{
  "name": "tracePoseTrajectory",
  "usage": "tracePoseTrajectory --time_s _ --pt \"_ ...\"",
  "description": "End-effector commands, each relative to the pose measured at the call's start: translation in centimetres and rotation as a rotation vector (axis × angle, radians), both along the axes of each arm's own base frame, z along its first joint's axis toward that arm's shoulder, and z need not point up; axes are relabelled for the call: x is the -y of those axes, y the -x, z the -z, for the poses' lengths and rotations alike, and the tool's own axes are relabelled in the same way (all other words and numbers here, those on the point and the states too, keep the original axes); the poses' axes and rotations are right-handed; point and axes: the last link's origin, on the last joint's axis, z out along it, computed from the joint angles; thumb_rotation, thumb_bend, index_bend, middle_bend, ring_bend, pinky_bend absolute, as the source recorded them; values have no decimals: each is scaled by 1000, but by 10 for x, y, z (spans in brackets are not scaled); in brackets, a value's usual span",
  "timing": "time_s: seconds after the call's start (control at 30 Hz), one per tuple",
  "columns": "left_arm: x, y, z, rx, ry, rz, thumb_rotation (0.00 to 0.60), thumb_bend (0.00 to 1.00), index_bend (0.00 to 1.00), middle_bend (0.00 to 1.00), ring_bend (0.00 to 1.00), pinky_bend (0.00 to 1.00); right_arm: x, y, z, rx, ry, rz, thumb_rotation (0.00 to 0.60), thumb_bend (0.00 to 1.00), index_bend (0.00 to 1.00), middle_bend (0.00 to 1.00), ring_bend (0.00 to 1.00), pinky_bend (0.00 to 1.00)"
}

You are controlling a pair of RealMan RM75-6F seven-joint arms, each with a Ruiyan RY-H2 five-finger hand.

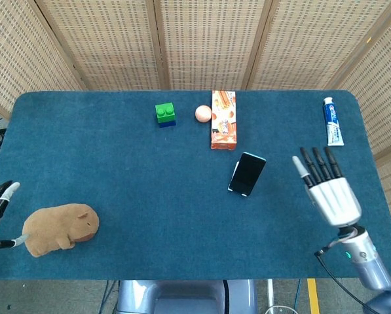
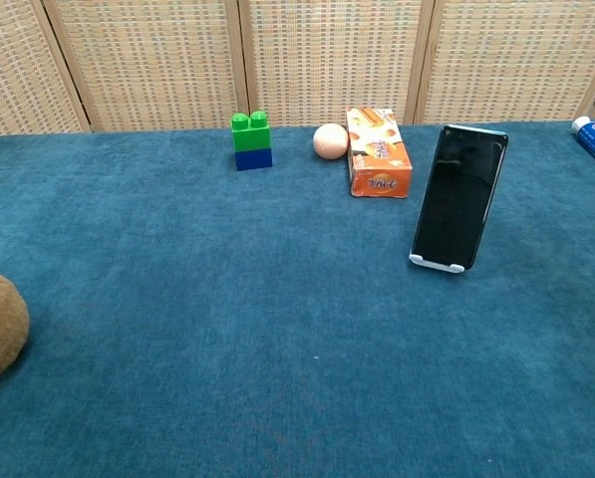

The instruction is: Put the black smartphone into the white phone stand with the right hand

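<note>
chest view — one black smartphone [image 2: 458, 196], stand-propped

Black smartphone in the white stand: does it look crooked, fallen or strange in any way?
Nothing stands out. The black smartphone leans back in the white phone stand, its bottom edge seated. The right hand is apart from it, fingers spread, holding nothing.

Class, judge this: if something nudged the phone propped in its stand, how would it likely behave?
The phone stands tall and leaning on a small white stand, so it would probably tip easily. Its glossy face suggests it is rigid and slippery. The stand looks light and may slide.
</note>
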Motion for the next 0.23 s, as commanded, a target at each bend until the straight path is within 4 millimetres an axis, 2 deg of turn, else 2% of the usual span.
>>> tracePoseTrajectory --time_s 0.03,0.1,0.23 --pt "8 0 -2 6 -31 4 600 0 0 0 0 0 -37 25 -14 218 19 141 600 452 82 0 0 31" --pt "12 0 -2 -1 -56 6 600 0 0 0 0 0 -47 32 -15 291 11 197 600 376 67 0 0 13" --pt "17 1 0 -15 -102 10 600 0 0 0 0 0 -63 37 -13 450 -30 294 600 97 12 0 0 0"
